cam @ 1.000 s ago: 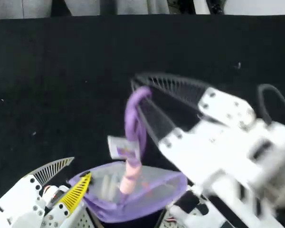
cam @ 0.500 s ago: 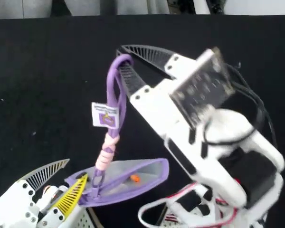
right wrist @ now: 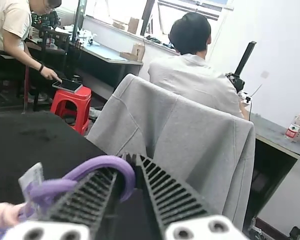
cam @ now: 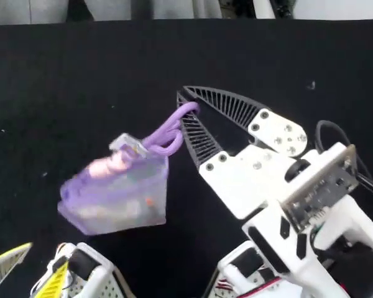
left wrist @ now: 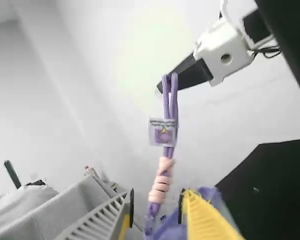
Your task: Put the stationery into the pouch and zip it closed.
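Note:
A translucent purple pouch [cam: 115, 202] hangs in the air from its purple strap [cam: 165, 136], tilted, with a small orange item [cam: 149, 200] showing inside. A white tag [cam: 127, 144] and a pink zipper pull [cam: 102, 167] sit at its top. My right gripper [cam: 181, 104] is shut on the strap loop [right wrist: 102, 167] between its black ribbed fingers [right wrist: 165, 192]. My left gripper [cam: 40, 267], with one yellow finger [left wrist: 210, 220], is open at the near left edge, apart from the pouch. Seen from the left wrist, the strap [left wrist: 169, 100], tag [left wrist: 162, 132] and pouch [left wrist: 212, 197] hang just above it.
The black table [cam: 81, 81] stretches bare to the far edge. The right arm's white body [cam: 280, 198] fills the near right corner. Beyond the table a grey jacket [right wrist: 190, 130] hangs over a chair, with a red stool [right wrist: 70, 102] beside it.
The left gripper moved away from the pouch's edge and rose toward the near left corner. The pouch swung left and up, still hanging from the strap in the right gripper.

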`<move>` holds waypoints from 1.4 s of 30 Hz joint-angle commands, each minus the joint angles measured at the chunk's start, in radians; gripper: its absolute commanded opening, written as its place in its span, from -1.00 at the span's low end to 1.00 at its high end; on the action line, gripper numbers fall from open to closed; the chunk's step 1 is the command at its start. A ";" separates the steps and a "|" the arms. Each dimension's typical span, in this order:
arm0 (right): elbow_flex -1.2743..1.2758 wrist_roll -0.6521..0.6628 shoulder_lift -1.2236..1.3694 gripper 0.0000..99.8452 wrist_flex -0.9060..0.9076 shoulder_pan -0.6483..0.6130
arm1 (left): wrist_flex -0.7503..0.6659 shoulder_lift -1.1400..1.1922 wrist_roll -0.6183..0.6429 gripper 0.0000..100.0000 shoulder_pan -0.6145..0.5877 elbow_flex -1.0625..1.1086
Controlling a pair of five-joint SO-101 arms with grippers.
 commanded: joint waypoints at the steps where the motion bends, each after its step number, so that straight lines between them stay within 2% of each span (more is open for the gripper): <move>1: -0.004 -0.002 -0.019 -0.98 -0.015 0.020 | 0.012 0.006 -0.026 -0.66 -0.030 0.073; 6: -0.010 -0.002 -0.025 -0.98 0.021 0.020 | 0.012 0.005 -0.091 -0.66 -0.117 0.168; 19: -0.002 0.041 -0.177 -0.98 0.083 0.021 | 0.012 0.005 -0.095 -0.66 -0.117 0.248; 28: -0.001 0.040 -0.176 -0.98 0.080 0.021 | 0.012 0.005 -0.094 -0.66 -0.114 0.576; 35: 0.018 0.048 -0.176 -0.98 0.072 0.021 | 0.012 0.005 -0.089 -0.66 -0.114 0.552; 39: 0.099 0.048 -0.176 -0.98 0.002 0.025 | 0.012 0.005 -0.089 -0.66 -0.113 0.495; 42: 0.168 0.048 -0.176 -0.98 -0.080 0.083 | 0.012 0.005 -0.089 -0.66 -0.113 0.472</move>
